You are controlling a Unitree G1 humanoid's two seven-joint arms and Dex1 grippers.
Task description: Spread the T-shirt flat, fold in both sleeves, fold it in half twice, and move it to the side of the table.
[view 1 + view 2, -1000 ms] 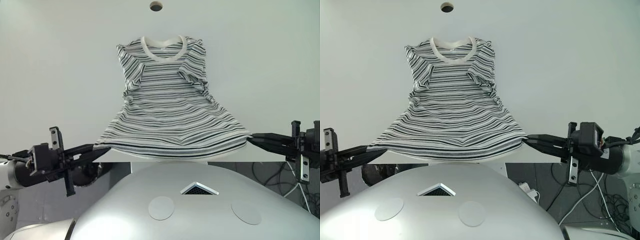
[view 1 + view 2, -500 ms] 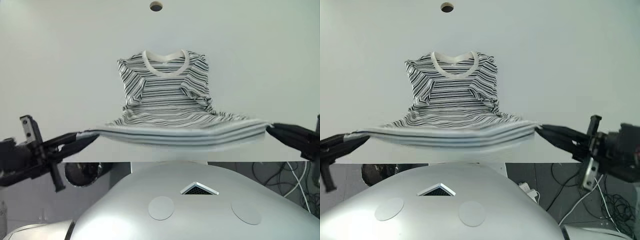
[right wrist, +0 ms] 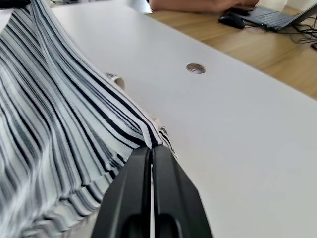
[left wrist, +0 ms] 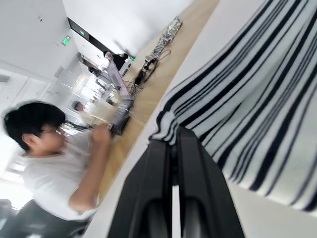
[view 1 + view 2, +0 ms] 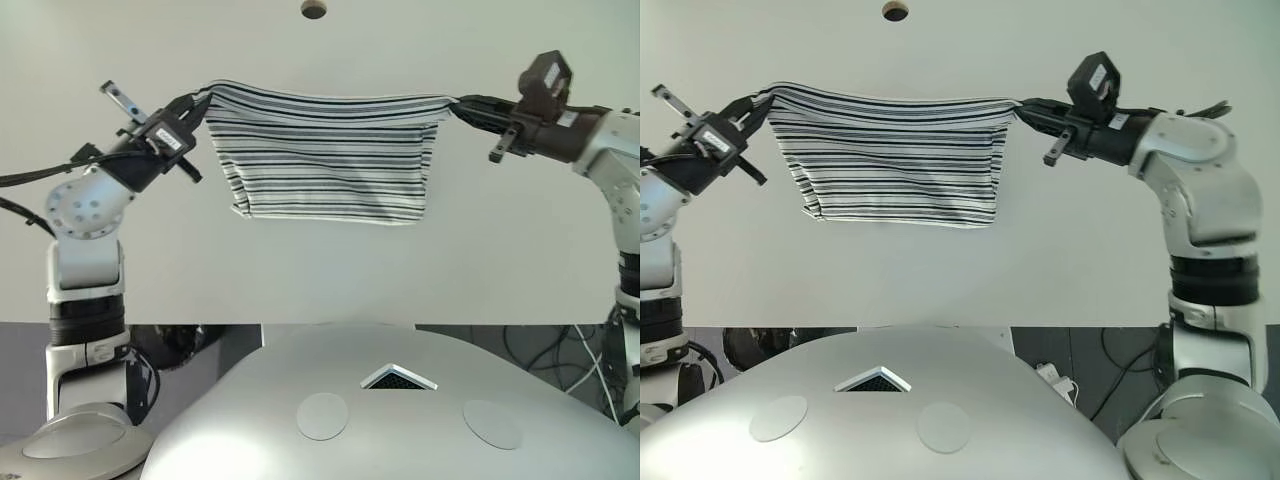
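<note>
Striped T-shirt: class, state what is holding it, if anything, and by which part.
Both grippers hold the black-and-white striped fabric T-shirt: the left gripper pinches one corner of its raised edge, the right gripper the other corner.

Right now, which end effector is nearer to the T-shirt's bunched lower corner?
Left. The left end effector pinches the T-shirt on the side of that corner; the right end effector holds its opposite end.

One T-shirt (image 5: 325, 160) was counted. Two grippers were counted: the left gripper (image 5: 203, 98) and the right gripper (image 5: 456, 102). Two tables were counted, a white one and a wooden one, and one round hole (image 5: 313, 10) was counted near the white one's far edge.
</note>
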